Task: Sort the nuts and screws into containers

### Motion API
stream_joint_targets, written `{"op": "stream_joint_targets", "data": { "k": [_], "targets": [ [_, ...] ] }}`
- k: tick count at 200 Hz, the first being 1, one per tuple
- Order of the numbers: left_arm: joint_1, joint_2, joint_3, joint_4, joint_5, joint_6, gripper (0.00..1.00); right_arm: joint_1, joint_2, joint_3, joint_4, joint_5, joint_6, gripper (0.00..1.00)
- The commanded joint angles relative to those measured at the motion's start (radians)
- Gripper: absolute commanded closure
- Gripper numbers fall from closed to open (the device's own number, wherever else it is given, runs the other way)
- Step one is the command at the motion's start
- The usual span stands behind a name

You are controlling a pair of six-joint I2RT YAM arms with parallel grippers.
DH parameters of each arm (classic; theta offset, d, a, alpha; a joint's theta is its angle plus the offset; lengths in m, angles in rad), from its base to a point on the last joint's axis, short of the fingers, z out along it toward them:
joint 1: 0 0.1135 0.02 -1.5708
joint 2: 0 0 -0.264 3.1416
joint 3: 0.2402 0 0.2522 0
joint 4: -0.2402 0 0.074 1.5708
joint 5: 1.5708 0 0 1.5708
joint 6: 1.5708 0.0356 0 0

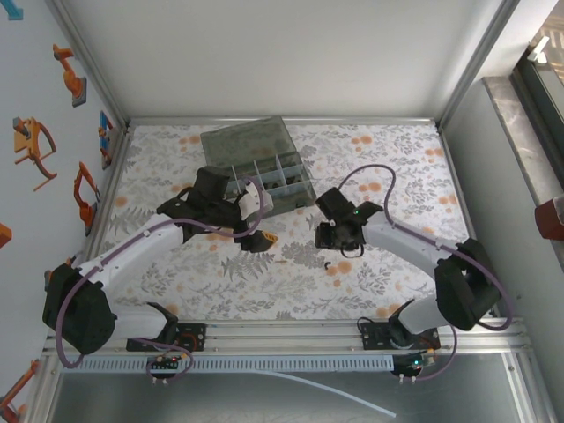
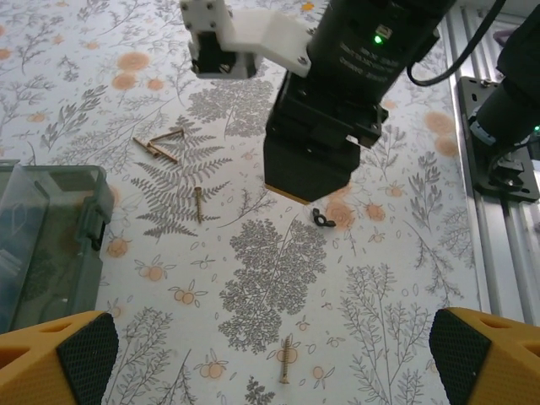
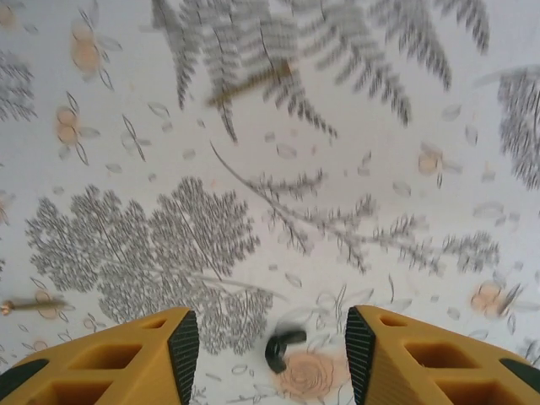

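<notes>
A small black nut lies on the floral mat between the fingers of my right gripper, which stands open just above it; neither pad touches it. From the left wrist the same nut sits just under the right gripper's dark body. Thin brass-coloured screws lie loose on the mat: one between my left fingers, one further out, a crossed pair beyond. My left gripper is wide open and holds nothing. The smoky-grey box of containers stands behind the left gripper, lid up.
The box's corner is close on the left of the left gripper. More screws lie ahead of the right gripper. The aluminium rail with both arm bases runs along the near edge. The frame walls in the mat.
</notes>
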Motion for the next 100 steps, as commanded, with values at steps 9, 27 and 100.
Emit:
{"op": "stream_joint_targets", "data": {
  "k": [9,27,100],
  "targets": [
    [-0.019,-0.005,-0.005,-0.035,0.057,0.025,0.03,0.067,-0.075,-0.103,0.004,0.033,0.243,0.49],
    [-0.025,-0.008,-0.006,-0.04,0.053,0.033,0.03,0.085,-0.071,-0.141,0.039,0.022,0.266,0.47],
    [-0.025,-0.002,-0.003,-0.055,0.041,0.042,0.03,0.096,0.067,-0.112,0.108,0.028,0.295,0.56]
  ]
}}
